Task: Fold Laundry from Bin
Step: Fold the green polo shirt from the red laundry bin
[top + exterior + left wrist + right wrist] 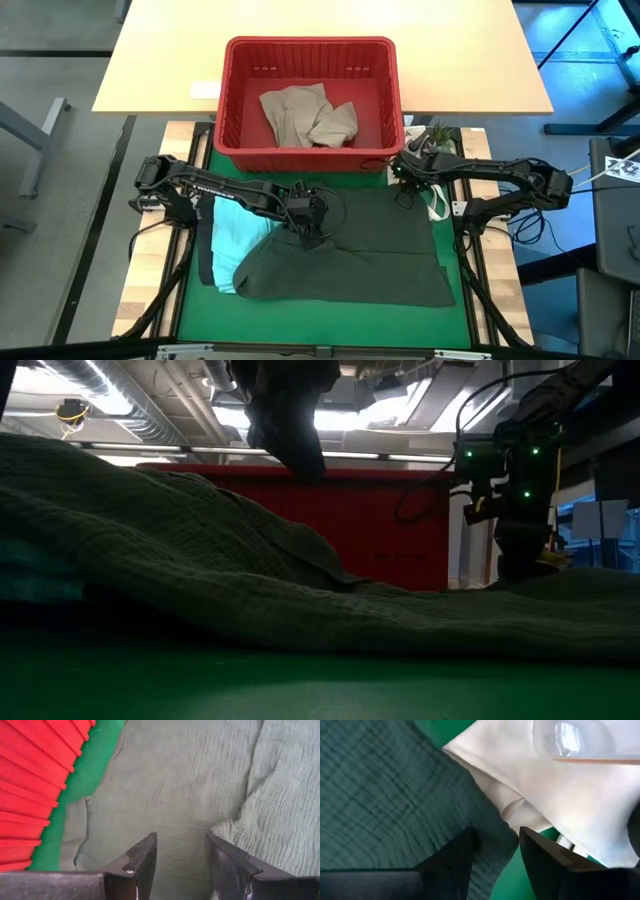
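A dark olive green garment (350, 250) lies spread on the green mat, its left part over a light teal garment (235, 235) and a black one (205, 250). Beige-tan laundry (305, 115) lies in the red bin (310, 42) at the far edge. My left gripper (180, 840) hangs open above the olive garment's (175, 785) far left part, clear of it in the low view (290, 450). My right gripper (497, 832) is open and low at that garment's far right corner (490, 840), next to the white bag (560, 795). My right gripper points steeply down at the olive garment's far right corner (485, 837), one finger over the cloth and the other beyond its edge. I cannot tell whether the fingertips touch the cloth. The garment's left part is raised in a mound; its right part lies low on the mat.
The bin's wall (370, 520) stands just beyond both grippers. The white bag (437, 205) lies by the mat's right edge, a clear plastic thing (580, 740) on it and a small plant (437, 133) behind. Bare green mat (330, 320) runs along the near edge.
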Action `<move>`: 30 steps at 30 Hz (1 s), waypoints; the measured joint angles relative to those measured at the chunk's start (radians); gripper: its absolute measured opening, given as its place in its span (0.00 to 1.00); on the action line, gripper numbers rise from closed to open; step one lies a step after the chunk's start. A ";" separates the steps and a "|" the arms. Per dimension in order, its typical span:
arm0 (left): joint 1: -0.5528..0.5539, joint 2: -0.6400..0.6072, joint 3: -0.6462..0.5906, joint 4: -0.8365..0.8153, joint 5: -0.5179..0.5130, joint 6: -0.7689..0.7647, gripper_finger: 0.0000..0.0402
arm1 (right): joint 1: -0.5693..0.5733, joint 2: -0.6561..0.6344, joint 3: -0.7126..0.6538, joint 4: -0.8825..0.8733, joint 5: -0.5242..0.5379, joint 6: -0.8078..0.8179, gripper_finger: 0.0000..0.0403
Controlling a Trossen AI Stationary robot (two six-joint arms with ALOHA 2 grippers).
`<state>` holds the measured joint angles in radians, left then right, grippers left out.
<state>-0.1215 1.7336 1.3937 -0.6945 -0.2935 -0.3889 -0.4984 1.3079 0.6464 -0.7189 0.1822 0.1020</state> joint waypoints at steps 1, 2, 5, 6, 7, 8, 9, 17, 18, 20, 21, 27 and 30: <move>0.000 0.000 0.000 0.000 0.000 0.000 0.40 | 0.000 0.000 0.000 0.000 0.000 -0.001 0.38; 0.001 0.000 0.000 0.000 0.000 0.000 0.40 | 0.000 0.000 0.000 0.000 -0.001 -0.001 0.36; 0.001 0.000 0.000 0.000 0.000 0.000 0.40 | 0.000 0.000 0.000 0.000 -0.002 -0.001 0.27; 0.000 0.000 0.000 0.000 0.000 0.000 0.40 | 0.000 0.000 0.000 0.000 -0.003 -0.002 0.23; 0.000 0.000 0.000 0.000 0.000 0.000 0.40 | 0.000 0.000 0.000 0.000 -0.007 -0.002 0.19; 0.001 0.000 0.000 0.000 0.000 0.000 0.40 | 0.000 0.000 0.000 0.000 -0.012 -0.002 0.14; 0.001 0.000 0.000 0.000 0.000 0.000 0.40 | 0.000 0.000 0.000 0.000 -0.017 -0.002 0.09; 0.001 0.000 0.000 0.000 0.000 0.000 0.40 | 0.000 -0.035 0.001 0.000 -0.045 -0.003 0.06; 0.001 0.000 0.000 0.000 0.000 0.000 0.40 | 0.001 -0.045 0.001 0.000 -0.045 -0.003 0.06; 0.000 0.000 0.000 0.000 0.000 0.000 0.40 | 0.001 -0.071 0.001 0.000 -0.046 -0.004 0.03; 0.001 0.000 0.000 0.000 0.000 0.000 0.40 | 0.001 -0.087 0.001 0.001 -0.055 -0.004 0.02; 0.001 0.000 0.000 0.000 -0.001 0.000 0.40 | 0.001 -0.194 0.002 0.012 -0.177 0.033 0.03; 0.001 0.000 0.000 0.000 -0.001 0.000 0.40 | 0.002 -0.236 0.002 -0.012 -0.273 0.058 0.02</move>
<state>-0.1204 1.7336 1.3937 -0.6945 -0.2943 -0.3887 -0.4969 1.0723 0.6487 -0.7313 -0.0910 0.1598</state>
